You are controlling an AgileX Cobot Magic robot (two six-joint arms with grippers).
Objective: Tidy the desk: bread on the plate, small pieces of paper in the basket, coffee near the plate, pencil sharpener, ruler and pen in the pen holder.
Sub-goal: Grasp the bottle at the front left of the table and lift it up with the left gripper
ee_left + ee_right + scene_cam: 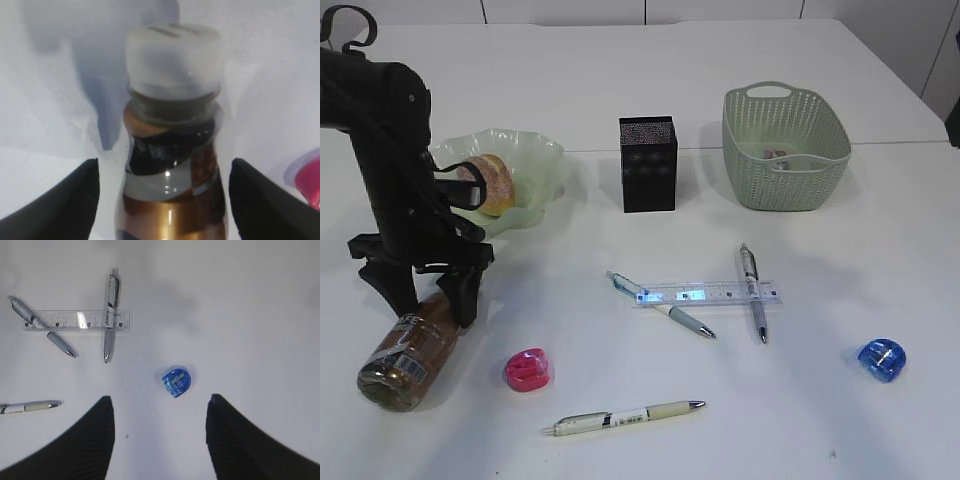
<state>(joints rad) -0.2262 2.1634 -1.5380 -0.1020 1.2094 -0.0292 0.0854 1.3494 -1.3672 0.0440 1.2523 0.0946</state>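
Using the pen holder [648, 164], a black mesh cup at the rear centre of the desk [820, 420], as landmark. Far to its front left, the coffee [408, 352] lies on its side; the left gripper [422, 292] stands over its cap end, fingers apart on either side of the neck, not visibly pressing it. Left of the holder, the plate [535, 170] carries the bread [490, 185]. Front left of the holder lies a pink sharpener [527, 369], and beside that a pale pen [623, 417]. Directly in front of the holder, the ruler [710, 295] lies crossed by two pens [754, 292]. Right of the holder stands the basket [786, 146], with paper [778, 156] inside. Far to the front right lies a blue sharpener [176, 381]; the right gripper [160, 430] hangs above it, fingers apart and empty.
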